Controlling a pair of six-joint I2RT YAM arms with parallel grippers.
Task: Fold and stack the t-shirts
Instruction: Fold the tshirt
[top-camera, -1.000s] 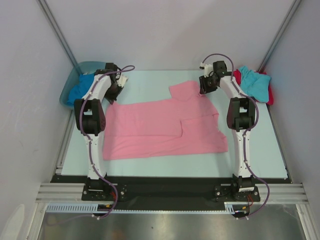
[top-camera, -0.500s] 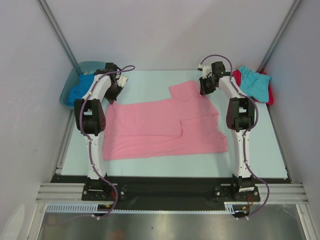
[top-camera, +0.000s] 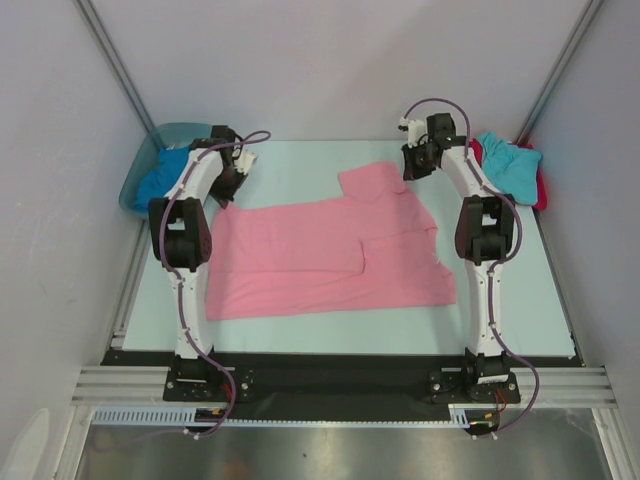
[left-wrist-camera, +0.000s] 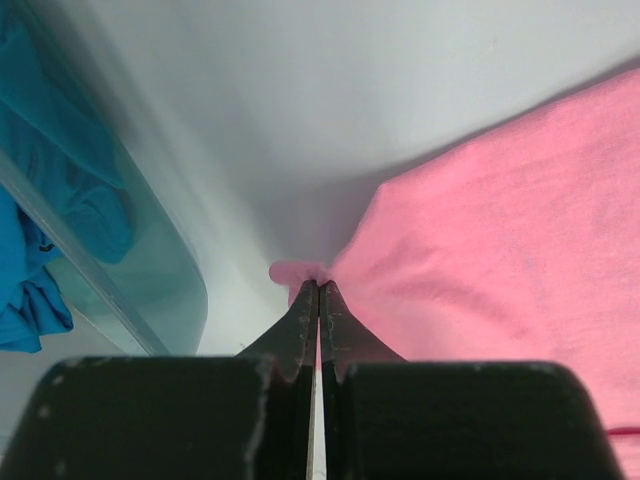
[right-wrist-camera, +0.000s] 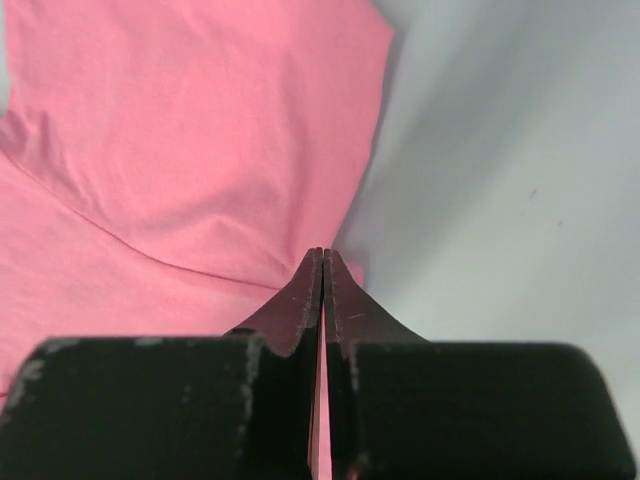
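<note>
The pink t-shirt (top-camera: 330, 255) lies spread across the middle of the table, with one sleeve folded onto its body. My left gripper (top-camera: 228, 192) is shut on its far left corner, and the pinched pink cloth (left-wrist-camera: 300, 272) shows at the tips in the left wrist view. My right gripper (top-camera: 411, 172) is shut just above the shirt's far right edge by the sleeve (right-wrist-camera: 200, 130). A turquoise shirt (top-camera: 508, 165) lies on a red shirt (top-camera: 541, 190) at the far right. A royal blue shirt (top-camera: 158, 180) sits in the tub.
A blue-green translucent plastic tub (top-camera: 150, 148) stands at the far left corner, and it also shows in the left wrist view (left-wrist-camera: 130, 260). The pale table (top-camera: 300, 165) is bounded by grey walls behind and at both sides.
My right gripper has risen. The left arm has not moved.
</note>
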